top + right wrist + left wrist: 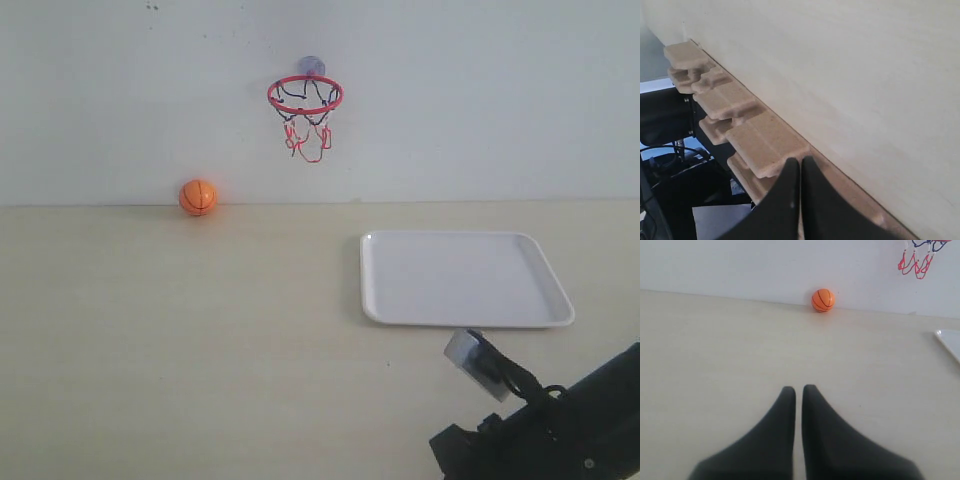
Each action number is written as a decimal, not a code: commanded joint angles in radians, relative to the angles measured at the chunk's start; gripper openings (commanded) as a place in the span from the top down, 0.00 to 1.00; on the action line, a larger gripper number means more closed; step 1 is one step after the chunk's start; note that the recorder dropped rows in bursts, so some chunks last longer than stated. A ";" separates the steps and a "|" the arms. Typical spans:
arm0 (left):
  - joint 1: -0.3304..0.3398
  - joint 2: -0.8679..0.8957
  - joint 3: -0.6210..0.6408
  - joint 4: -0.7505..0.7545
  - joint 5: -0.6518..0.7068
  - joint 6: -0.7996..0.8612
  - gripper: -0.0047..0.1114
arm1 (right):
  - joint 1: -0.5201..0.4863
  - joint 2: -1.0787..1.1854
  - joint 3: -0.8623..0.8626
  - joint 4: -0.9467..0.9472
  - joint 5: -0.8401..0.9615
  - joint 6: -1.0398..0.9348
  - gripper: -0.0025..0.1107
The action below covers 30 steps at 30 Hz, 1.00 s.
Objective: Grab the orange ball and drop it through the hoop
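Note:
The orange ball (198,197) rests on the table against the white back wall, left of centre; the left wrist view shows the ball (823,300) far ahead of the fingers. The hoop (305,96), with red ring, string net and suction cup, hangs on the wall up and to the right of the ball. Only the hoop's net (916,260) shows in the left wrist view. My left gripper (799,389) is shut and empty, well above the table, and out of the exterior view. My right gripper (801,160) is shut and empty at the table's edge.
A white tray (465,280) lies on the right half of the table; its corner (950,342) shows in the left wrist view. The right arm (560,425) sits at the bottom right. Wooden blocks (735,105) line the table's edge (850,185) beside the right gripper.

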<state>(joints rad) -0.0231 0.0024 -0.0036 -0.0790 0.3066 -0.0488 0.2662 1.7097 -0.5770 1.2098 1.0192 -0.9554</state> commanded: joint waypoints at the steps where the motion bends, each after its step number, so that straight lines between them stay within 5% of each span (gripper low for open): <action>1: 0.002 -0.002 0.004 0.001 -0.002 0.005 0.92 | -0.001 -0.012 0.007 -0.003 -0.003 -0.014 0.98; 21: 0.002 -0.002 0.004 0.001 -0.002 0.005 0.92 | -0.001 -0.018 0.007 -0.003 -0.010 -0.017 0.98; 30: 0.002 -0.002 0.004 0.001 -0.002 0.005 0.92 | 0.001 -0.336 0.007 -0.010 -0.238 -0.016 0.98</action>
<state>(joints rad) -0.0231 0.0024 -0.0036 -0.0790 0.3066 -0.0488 0.2662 1.4793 -0.5708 1.1990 0.8312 -0.9702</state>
